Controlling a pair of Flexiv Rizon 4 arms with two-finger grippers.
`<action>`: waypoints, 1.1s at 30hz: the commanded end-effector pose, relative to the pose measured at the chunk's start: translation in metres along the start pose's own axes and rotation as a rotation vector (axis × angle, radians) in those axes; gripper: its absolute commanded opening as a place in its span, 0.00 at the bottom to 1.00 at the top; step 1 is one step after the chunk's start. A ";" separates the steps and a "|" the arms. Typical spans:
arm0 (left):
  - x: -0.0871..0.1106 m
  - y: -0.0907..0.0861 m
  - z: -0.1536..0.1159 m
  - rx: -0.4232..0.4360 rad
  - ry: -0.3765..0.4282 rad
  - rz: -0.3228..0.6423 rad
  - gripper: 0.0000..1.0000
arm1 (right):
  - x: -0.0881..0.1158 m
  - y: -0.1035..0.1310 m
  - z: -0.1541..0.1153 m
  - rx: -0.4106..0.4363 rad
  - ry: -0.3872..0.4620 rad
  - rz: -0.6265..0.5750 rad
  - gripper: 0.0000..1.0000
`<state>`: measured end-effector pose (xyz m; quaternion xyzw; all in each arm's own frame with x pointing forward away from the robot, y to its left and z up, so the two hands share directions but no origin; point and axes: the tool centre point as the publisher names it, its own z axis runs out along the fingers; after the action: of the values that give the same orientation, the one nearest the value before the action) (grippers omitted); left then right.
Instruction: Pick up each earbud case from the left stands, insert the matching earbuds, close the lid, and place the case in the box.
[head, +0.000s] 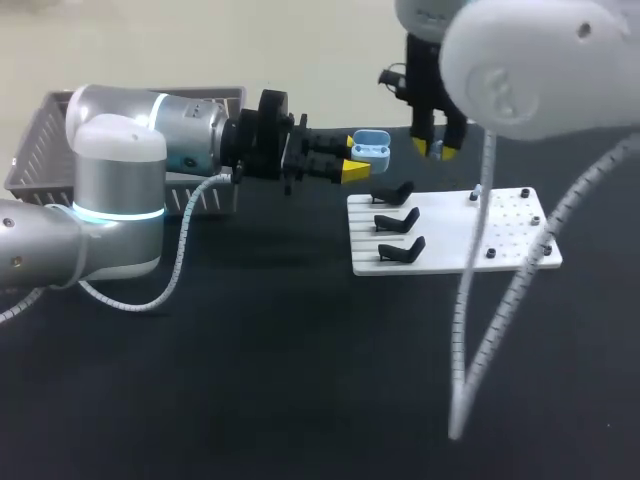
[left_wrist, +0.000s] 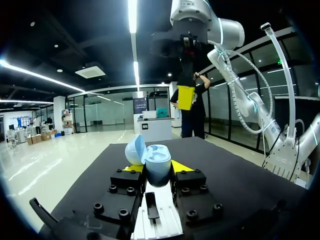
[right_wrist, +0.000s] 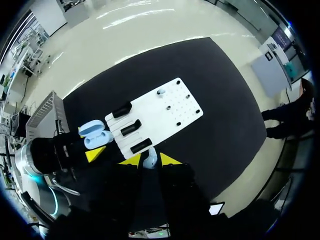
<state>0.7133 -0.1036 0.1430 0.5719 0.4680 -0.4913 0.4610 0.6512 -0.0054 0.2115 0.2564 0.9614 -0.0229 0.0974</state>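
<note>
My left gripper (head: 358, 166) is shut on a light blue earbud case (head: 371, 147) and holds it above the table with its lid open. In the left wrist view the case (left_wrist: 158, 159) sits between the yellow tips of the left gripper (left_wrist: 157, 169), the lid (left_wrist: 135, 150) tipped to one side. My right gripper (head: 437, 150) hangs just right of the case and higher. In its own view the right gripper (right_wrist: 150, 162) is shut on a small pale blue earbud (right_wrist: 150, 157), above the white board (right_wrist: 165, 107). The case (right_wrist: 95, 133) lies ahead of it, to the side.
A white board (head: 515, 235) carries three bare black stands (head: 397, 220) on its left part and small pegs on its right, one with a pale piece (right_wrist: 161, 92). A grey mesh basket (head: 40, 150) stands at the back left, behind my left arm.
</note>
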 end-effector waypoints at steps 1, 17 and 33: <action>0.001 0.000 0.000 -0.002 -0.003 0.003 0.00 | -0.002 0.028 0.000 0.084 0.031 0.022 0.00; 0.001 0.000 0.000 -0.002 -0.003 0.003 0.00 | -0.004 0.054 0.005 0.105 0.091 0.053 0.00; 0.001 0.000 0.000 -0.002 -0.003 0.003 0.00 | -0.005 0.065 0.014 0.002 0.081 0.023 0.00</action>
<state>0.7133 -0.1036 0.1430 0.5719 0.4680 -0.4913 0.4610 0.6971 0.0524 0.2017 0.2688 0.9616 -0.0258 0.0490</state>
